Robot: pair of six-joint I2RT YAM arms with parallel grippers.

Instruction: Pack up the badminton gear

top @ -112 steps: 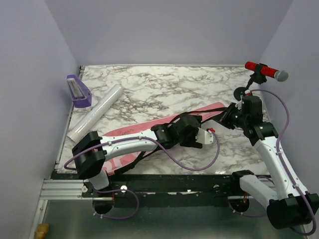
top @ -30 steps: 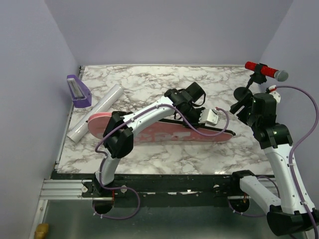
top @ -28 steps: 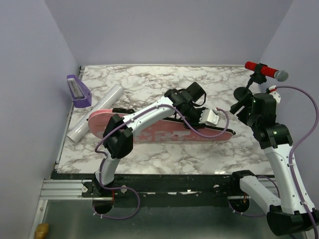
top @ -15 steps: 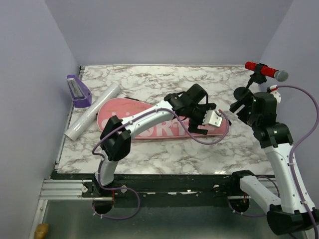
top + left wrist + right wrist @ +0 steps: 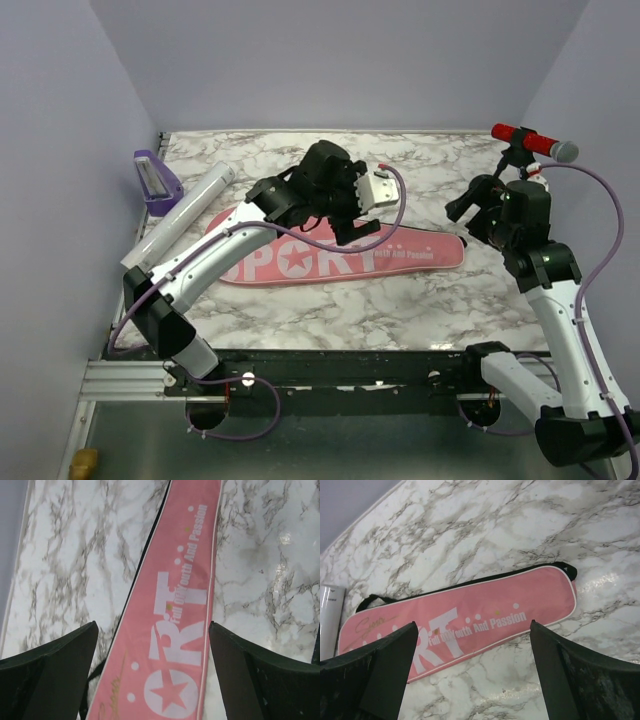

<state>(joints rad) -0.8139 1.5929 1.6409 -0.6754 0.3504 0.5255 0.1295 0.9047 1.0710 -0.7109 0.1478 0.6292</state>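
The long pink bag (image 5: 330, 262) with white SPORT lettering lies flat across the middle of the table, zipped side toward the back. My left gripper (image 5: 348, 222) hangs open above its middle, touching nothing. In the left wrist view the bag (image 5: 175, 630) lies below the spread left gripper (image 5: 152, 675). My right gripper (image 5: 462, 208) hovers open above the bag's right end. From the right wrist the bag (image 5: 470, 615) shows whole beyond the empty right gripper (image 5: 472, 675). A white tube (image 5: 180, 215) lies diagonally at the left, also at the edge as tube (image 5: 330, 617).
A small purple tray (image 5: 157, 182) stands at the back left, next to the tube's far end. A red microphone (image 5: 533, 143) on a black stand sits at the back right, close behind my right arm. Walls enclose the table (image 5: 330, 310) on three sides.
The left gripper stayed wide open. The bag tipped from its edge to lie flat. The left arm lifted and drew back toward the left. The right gripper opened wider.
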